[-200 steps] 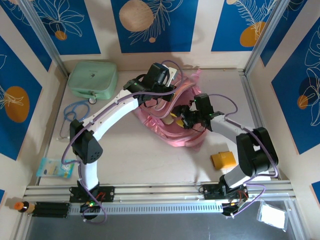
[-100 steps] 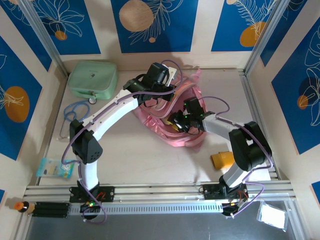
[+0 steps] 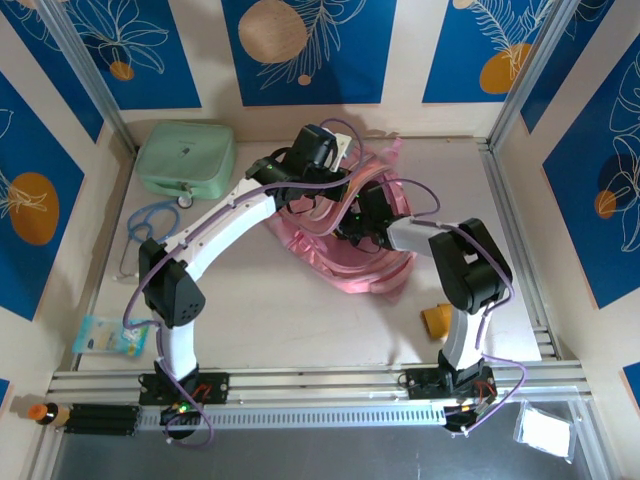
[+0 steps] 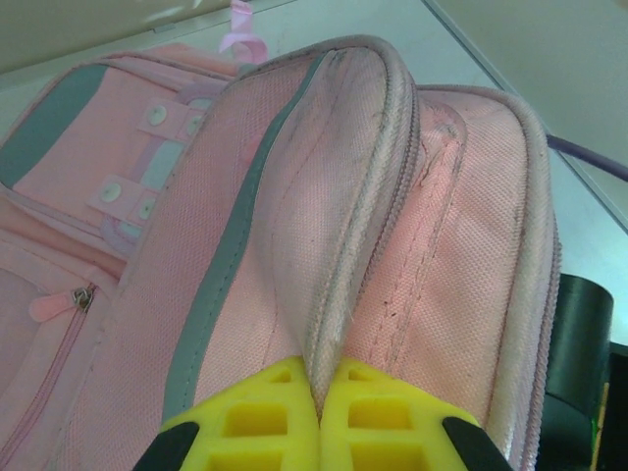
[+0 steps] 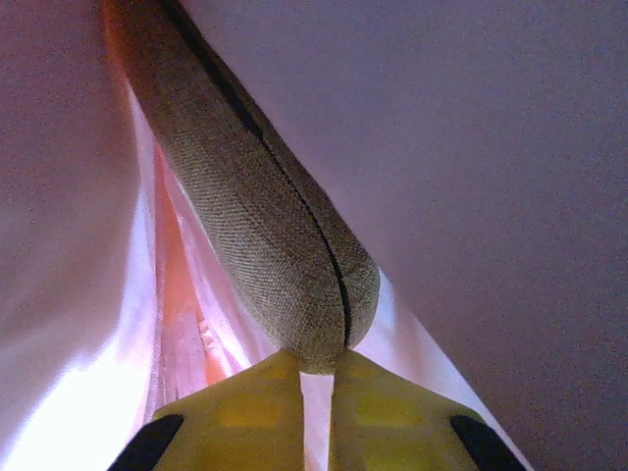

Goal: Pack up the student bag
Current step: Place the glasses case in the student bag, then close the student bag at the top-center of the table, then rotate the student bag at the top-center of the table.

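The student bag (image 3: pixel 352 262) lies pink and rumpled at the table's centre back, its mouth held up. In the left wrist view my left gripper (image 4: pixel 319 392) is shut on the bag's zipper rim (image 4: pixel 365 211), pinching the pink fabric fold; seen from above, it (image 3: pixel 340 163) is at the bag's far edge. My right gripper (image 5: pixel 316 365) is inside the bag, its yellow jaws drawn almost together with a thin slit of pink lining between them. A grey-brown woven tube-shaped case (image 5: pixel 263 228) lies against the lining, its rounded end touching the fingertips, not between them. From above, the right wrist (image 3: pixel 368 212) reaches into the bag's mouth.
A mint-green case (image 3: pixel 186 157) sits at the back left, with a blue looped cord (image 3: pixel 150 222) in front of it. A clear packet (image 3: pixel 110 337) lies at the near left. A yellow object (image 3: pixel 437 320) sits near the right arm's base. Walls close in on three sides.
The right arm has swung left and pushed deeper into the bag's mouth, and its jaws have closed from wide apart to nearly together. The left gripper keeps its hold.
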### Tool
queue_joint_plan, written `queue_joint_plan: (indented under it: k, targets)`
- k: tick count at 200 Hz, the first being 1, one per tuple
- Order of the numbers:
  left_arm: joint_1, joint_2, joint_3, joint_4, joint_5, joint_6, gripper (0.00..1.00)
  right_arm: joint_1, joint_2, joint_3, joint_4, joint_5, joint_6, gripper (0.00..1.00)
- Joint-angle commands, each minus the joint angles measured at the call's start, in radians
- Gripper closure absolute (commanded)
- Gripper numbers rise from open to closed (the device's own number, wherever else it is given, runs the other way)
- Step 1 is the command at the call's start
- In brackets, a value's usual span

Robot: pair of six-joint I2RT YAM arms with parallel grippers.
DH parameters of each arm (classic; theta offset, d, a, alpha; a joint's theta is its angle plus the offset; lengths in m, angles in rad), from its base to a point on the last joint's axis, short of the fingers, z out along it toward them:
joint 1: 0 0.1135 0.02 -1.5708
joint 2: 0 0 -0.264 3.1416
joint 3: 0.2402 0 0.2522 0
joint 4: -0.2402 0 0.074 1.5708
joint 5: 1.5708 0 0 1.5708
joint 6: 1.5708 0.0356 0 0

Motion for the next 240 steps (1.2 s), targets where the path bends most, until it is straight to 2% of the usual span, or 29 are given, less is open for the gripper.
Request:
queue_joint_plan:
  k: [1,23,54,82,111,119,140,153,171,188,206,240]
  targets:
    - [0.014,-0.051,0.016,0.097,0.031,-0.029,1.00,0.000,-0.029,-0.027,0.089,-0.023,0.034,0.87]
    - [0.019,-0.047,0.007,0.100,0.037,-0.022,1.00,-0.010,-0.156,-0.133,0.074,0.041,0.029,0.80]
    - [0.030,-0.024,-0.018,0.113,0.059,-0.022,1.00,-0.039,-0.368,-0.263,-0.096,0.161,0.016,0.66]
    - [0.031,0.015,-0.047,0.151,0.147,-0.025,1.00,-0.066,-0.561,-0.325,-0.304,0.314,-0.019,0.51]
    - [0.031,0.065,-0.085,0.196,0.262,-0.054,1.00,-0.100,-0.708,-0.295,-0.514,0.509,-0.064,0.40]
    - [0.031,0.074,-0.102,0.210,0.284,-0.067,0.91,-0.112,-0.737,-0.283,-0.541,0.546,-0.076,0.38]
    - [0.037,0.086,-0.143,0.256,0.398,-0.084,0.57,-0.141,-0.793,-0.259,-0.560,0.582,-0.124,0.35]
    - [0.038,0.082,-0.173,0.270,0.437,-0.085,0.46,-0.145,-0.811,-0.240,-0.560,0.593,-0.150,0.33]
    - [0.048,0.052,-0.237,0.266,0.399,-0.090,0.35,-0.145,-0.816,-0.215,-0.554,0.589,-0.188,0.31]
    - [0.084,0.004,-0.333,0.286,0.348,-0.139,0.32,-0.151,-0.803,-0.206,-0.533,0.545,-0.213,0.29]
    - [0.144,-0.054,-0.473,0.347,0.315,-0.252,0.31,-0.152,-0.769,-0.199,-0.522,0.482,-0.217,0.28]
    - [0.267,-0.151,-0.751,0.566,0.313,-0.493,0.35,-0.149,-0.700,-0.194,-0.507,0.398,-0.196,0.28]
